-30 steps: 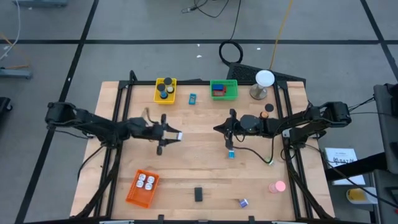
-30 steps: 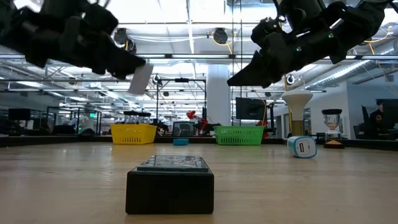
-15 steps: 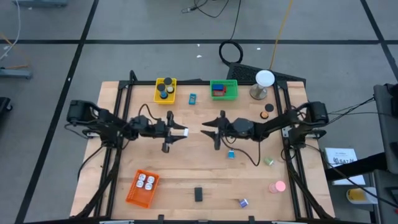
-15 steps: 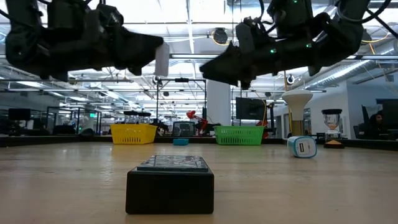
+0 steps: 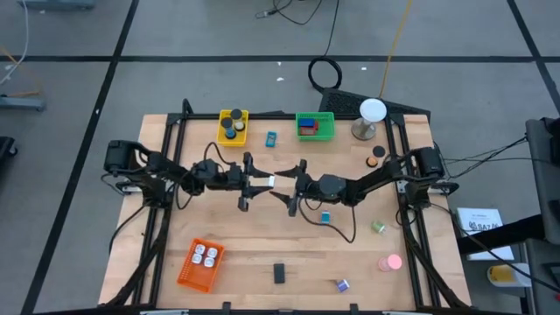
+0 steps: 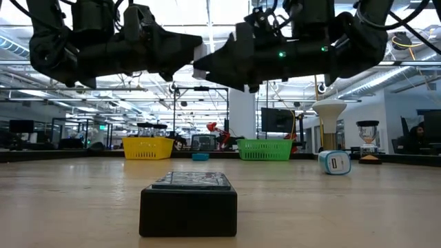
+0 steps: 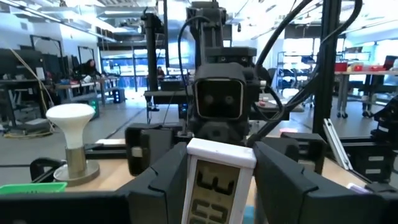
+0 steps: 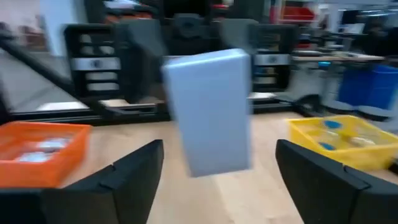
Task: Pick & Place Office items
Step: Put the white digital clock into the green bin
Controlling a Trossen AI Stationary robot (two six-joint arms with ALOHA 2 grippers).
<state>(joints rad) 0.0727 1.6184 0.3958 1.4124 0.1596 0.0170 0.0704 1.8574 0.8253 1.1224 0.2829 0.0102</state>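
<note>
- Tabletop [image 5: 262,232]: pale wood, carrying all items; both arms reach toward each other above its middle.
- Left gripper [image 5: 262,182]: raised above the tabletop centre, pinching a white rectangular piece [image 7: 219,180] with a small display face; the fingers press against its two sides.
- Right gripper [image 5: 287,186]: facing the left gripper tip to tip, fingers spread wide on either side of the white piece, not touching it in the right wrist view [image 8: 210,112].
- Orange basket [image 5: 200,264]: toward the near edge from the left gripper, holding white bits [image 5: 206,255].
- Green basket [image 5: 316,127]: beyond the right gripper at the far edge, with red and blue blocks [image 5: 307,128] inside.
- Yellow basket [image 5: 233,128]: beyond the left gripper, with black discs [image 5: 231,128] inside.
- White ball on a grey stand [image 5: 371,115]: far corner, well apart from the right gripper.
- Black block [image 5: 279,273]: near edge, well apart from both grippers.
- Pink round piece [image 5: 391,262]: near-right, well apart from the right gripper.
- Blue piece [image 5: 325,216]: just under the right arm.
- Cyan clip [image 5: 270,138]: between yellow and green baskets.
- Green clip [image 5: 378,227], purple clip [image 5: 341,284]: loose on the right half.
</note>
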